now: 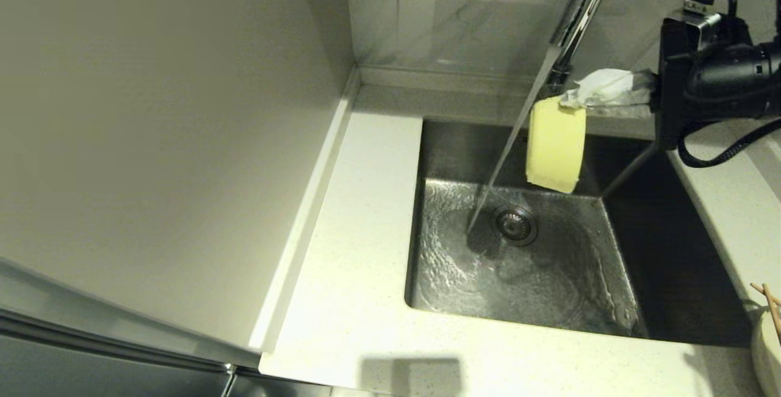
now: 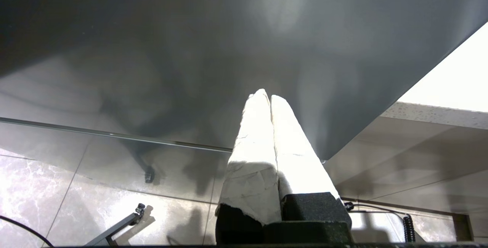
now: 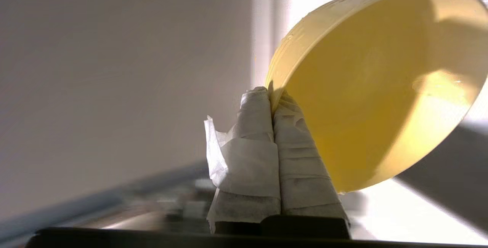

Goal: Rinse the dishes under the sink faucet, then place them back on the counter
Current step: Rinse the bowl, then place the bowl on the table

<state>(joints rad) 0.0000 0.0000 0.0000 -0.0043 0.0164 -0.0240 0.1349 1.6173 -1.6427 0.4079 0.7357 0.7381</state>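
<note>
My right gripper [image 1: 573, 99], its fingers wrapped in white paper, is shut on the rim of the pale yellow bowl [image 1: 555, 144]. The bowl hangs on edge over the sink [image 1: 659, 250], just right of the water stream running from the chrome faucet [image 1: 583, 3]. In the right wrist view the bowl [image 3: 381, 88] shows its wet inside, pinched at the rim by the gripper [image 3: 271, 95]. Two chopsticks [image 1: 770, 305] and a cream-white dish edge [image 1: 766, 348] sit on the counter [image 1: 354, 299] at the far right. My left gripper [image 2: 265, 96] is shut on nothing, low beside a cabinet.
Water swirls over the sink floor around the round drain strainer [image 1: 514, 224]. A tall grey panel [image 1: 165, 141] walls off the counter's left side. Marble wall tiles [image 1: 464, 13] stand behind the faucet. The black right arm [image 1: 714, 67] reaches in from the right.
</note>
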